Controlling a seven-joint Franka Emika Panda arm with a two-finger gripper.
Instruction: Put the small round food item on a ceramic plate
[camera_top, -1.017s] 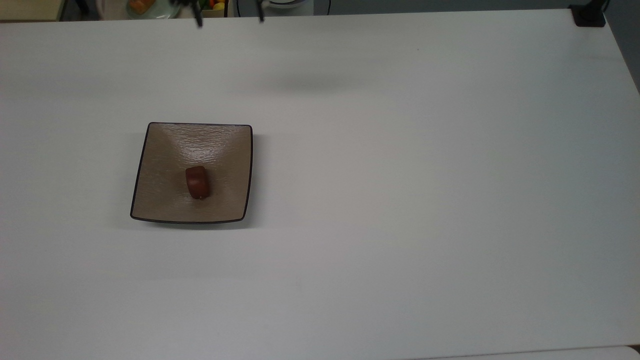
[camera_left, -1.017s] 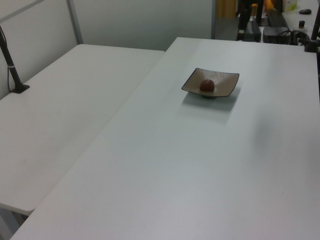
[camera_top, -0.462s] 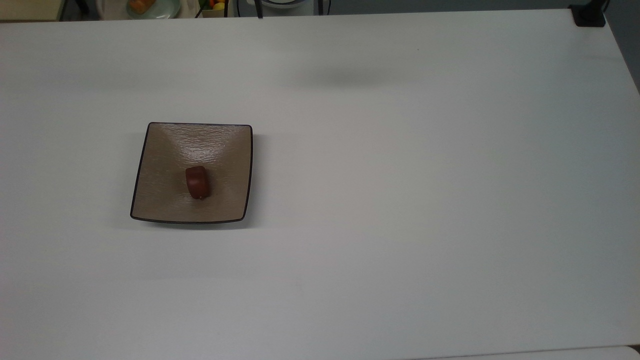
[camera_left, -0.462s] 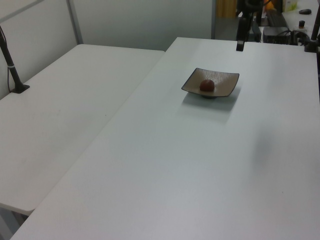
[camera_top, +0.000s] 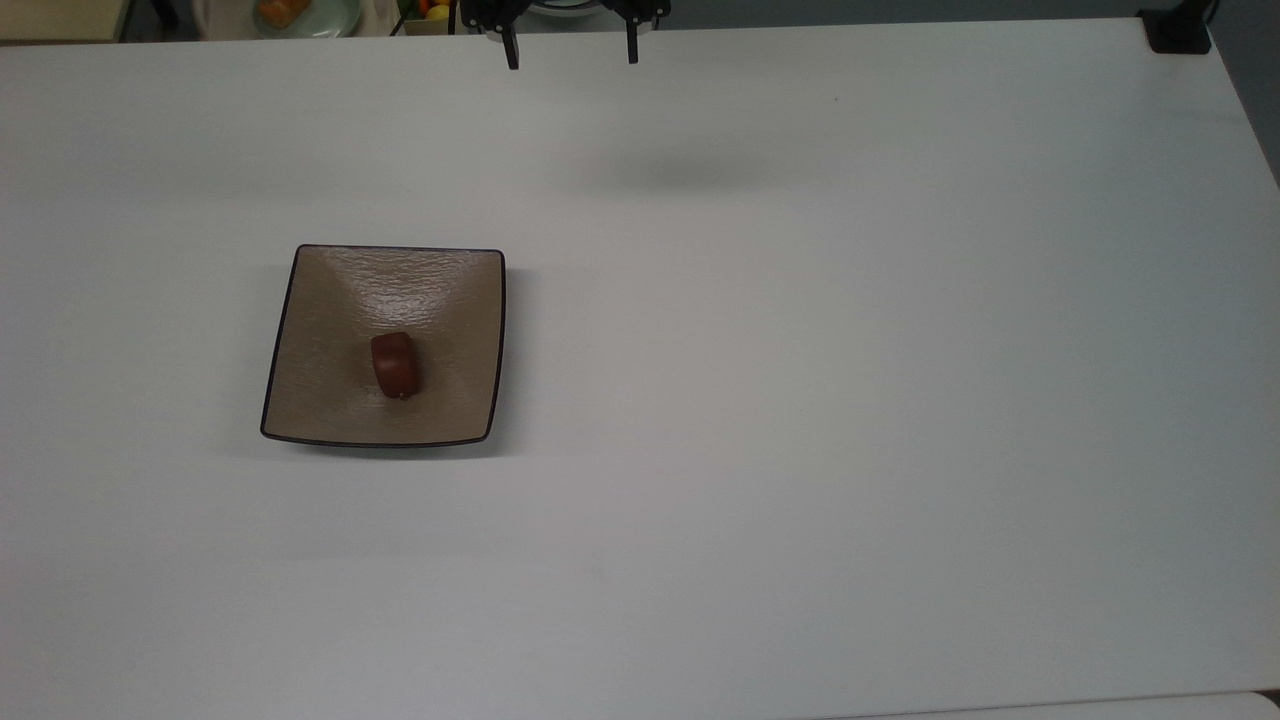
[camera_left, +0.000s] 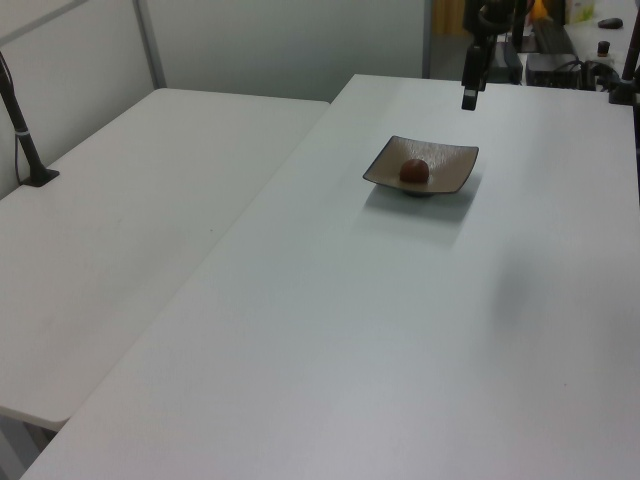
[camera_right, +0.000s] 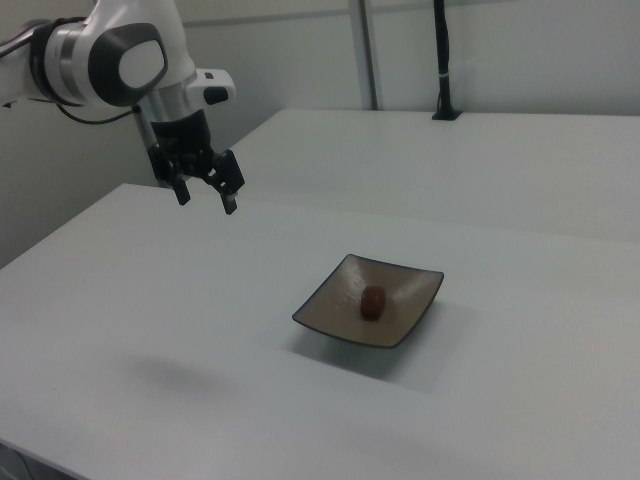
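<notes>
**Food item resting on the plate, gripper raised and empty**

At the top view's left stands the square tan-brown glazed ceramic plate (camera_top: 330, 300) with its thin dark rim and upturned corners, set flat on the wide white table (camera_top: 800, 400). The small glossy dark reddish-brown round food item (camera_top: 395, 364) lies on the plate's textured surface, slightly toward the near edge of the middle, touching nothing but the plate. Further right along the top edge of the top view, the black two-finger gripper (camera_top: 571, 55) hangs above the table's far border, well apart from the plate; its fingers are spread wide with nothing between them.

In the right view, the white robot arm (camera_right: 120, 60) enters at the right view's left, the gripper (camera_right: 207, 200) pointing down above the table with its fingers parted and empty. To the right view's right of it sits the plate (camera_right: 405, 305) with the food item (camera_right: 373, 300) at its centre.

In the left view, the plate (camera_left: 445, 170) holds the food item (camera_left: 414, 171), and one dark finger of the gripper (camera_left: 470, 85) hangs above the table just behind the plate.
</notes>
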